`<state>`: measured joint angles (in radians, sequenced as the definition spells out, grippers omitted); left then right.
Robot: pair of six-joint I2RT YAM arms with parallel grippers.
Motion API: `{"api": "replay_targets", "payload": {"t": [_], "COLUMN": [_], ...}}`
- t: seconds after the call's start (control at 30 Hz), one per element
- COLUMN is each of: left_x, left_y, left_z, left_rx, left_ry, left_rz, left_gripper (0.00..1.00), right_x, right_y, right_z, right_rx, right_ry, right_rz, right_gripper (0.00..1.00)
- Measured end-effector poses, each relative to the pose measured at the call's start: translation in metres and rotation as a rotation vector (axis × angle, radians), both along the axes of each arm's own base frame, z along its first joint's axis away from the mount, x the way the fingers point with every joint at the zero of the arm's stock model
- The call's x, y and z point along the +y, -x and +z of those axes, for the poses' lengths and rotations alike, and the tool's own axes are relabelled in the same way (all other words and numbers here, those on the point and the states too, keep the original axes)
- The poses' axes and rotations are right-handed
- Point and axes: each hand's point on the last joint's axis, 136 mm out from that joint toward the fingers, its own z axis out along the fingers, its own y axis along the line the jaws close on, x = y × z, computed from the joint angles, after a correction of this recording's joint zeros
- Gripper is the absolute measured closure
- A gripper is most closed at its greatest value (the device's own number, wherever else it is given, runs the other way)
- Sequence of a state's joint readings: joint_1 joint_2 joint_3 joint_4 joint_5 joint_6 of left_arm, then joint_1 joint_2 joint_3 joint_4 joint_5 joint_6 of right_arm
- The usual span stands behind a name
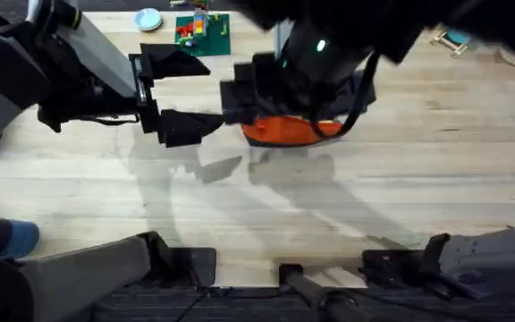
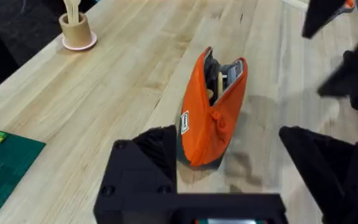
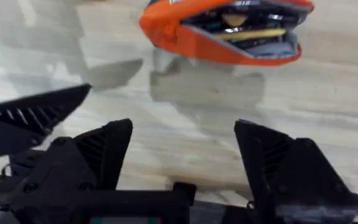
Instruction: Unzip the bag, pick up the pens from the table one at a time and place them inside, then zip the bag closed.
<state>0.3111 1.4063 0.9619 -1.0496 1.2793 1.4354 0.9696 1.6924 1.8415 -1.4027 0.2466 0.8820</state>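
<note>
Bag point(image 2: 211, 112) lies on the table point(image 2: 123, 81) with its zipper open and a yellowish-tan pen point(image 3: 250, 35) showing inside; I judge the step in hand is zipping it closed, though I cannot tell whether the black pen is in too; your left gripper point(image 2: 229, 180) hovers just beside the bag's near end, fingers spread apart and holding nothing; your right gripper point(image 3: 182, 158) hangs near the bag's long open side, fingers also apart and empty; pin one end of the bag with one gripper, then pinch the small red pull point(image 2: 215, 116) with the other and draw it straight along the zipper line, keeping the fabric taut so it does not bunch.
</note>
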Motion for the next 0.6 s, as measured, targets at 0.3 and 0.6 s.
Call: {"api": "replay_targets", "payload": {"t": [0.3, 0.6], "left_x": [0.000, 0.001], "left_y": [0.000, 0.000], "left_z": [0.000, -0.001], "left_rx": [0.004, 0.004], "left_ry": [0.001, -0.008], "left_rz": [0.001, 0.002], "left_gripper": [0.005, 0.005], "right_x": [0.013, 0.026], "right_y": [0.018, 0.010], "right_z": [-0.018, -0.052], "right_rx": [0.020, 0.006], "right_ry": [0.011, -0.020], "right_rz": [0.014, -0.005], "right_gripper": [0.006, 0.006]}}
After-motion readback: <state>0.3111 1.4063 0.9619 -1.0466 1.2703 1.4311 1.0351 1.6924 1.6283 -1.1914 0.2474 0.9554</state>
